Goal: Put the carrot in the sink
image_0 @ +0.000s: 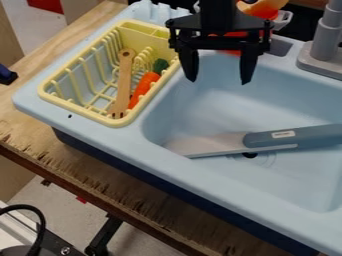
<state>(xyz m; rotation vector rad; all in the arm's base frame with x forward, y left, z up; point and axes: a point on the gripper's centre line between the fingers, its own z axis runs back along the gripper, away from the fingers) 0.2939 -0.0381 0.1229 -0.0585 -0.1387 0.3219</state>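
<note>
Carrot (145, 88) penned in, gripper (219, 81) released and empty
The yellow rack's (110, 121) walls hem in the wooden utensil (124, 75) and the carrot beside it; the gripper hangs over the sink (280, 102), fingers spread, presumably for grasping; the knife (290, 137) lies in the basin, probably crowding the drop spot.

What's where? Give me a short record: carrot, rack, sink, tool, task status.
carrot: in the yellow rack, green top toward the faucet side
beside carrot: wooden utensil, slotted end toward the rack's near edge
sink: light blue, holds a grey-handled utensil lying flat-side across the basin
tool: open, over the sink's far side, nothing between its fingers
task status: carrot not yet in the sink
</note>
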